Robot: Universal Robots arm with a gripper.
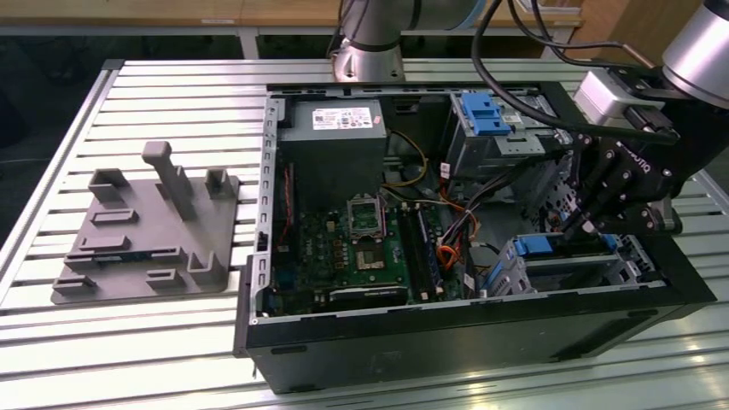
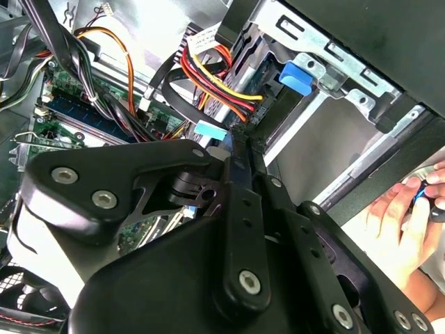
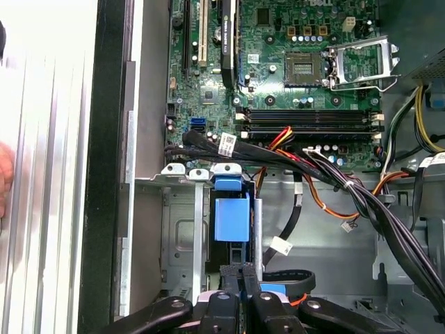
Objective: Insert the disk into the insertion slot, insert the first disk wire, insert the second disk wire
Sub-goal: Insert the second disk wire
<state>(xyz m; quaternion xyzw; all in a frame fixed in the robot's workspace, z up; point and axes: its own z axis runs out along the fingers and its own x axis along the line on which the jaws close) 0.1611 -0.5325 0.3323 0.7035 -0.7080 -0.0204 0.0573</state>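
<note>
In the exterior view, the disk's blue caddy (image 1: pixel 533 248) sits inside the insertion slot (image 1: pixel 592 272), the low silver cage at the near right corner of the open computer case. My gripper (image 1: pixel 576 229) hangs just above it with its fingers pressed together. In the first wrist view the blue caddy end (image 3: pixel 231 219) lies in the cage (image 3: pixel 179 236), just past my shut gripper (image 3: pixel 240 275). A light blue wire connector (image 3: pixel 281 289) on a black cable lies against the fingers. I cannot tell whether it is pinched. The same connector (image 2: pixel 211 130) shows at my gripper's tip (image 2: pixel 235 142).
A bundle of black, red, yellow and orange wires (image 3: pixel 334 181) crosses the case beside the cage. The taller cage with a blue latch (image 1: pixel 484 111) stands at the back. A person's hand (image 2: pixel 407 216) rests outside the case wall. A grey fixture (image 1: pixel 148 231) lies on the table.
</note>
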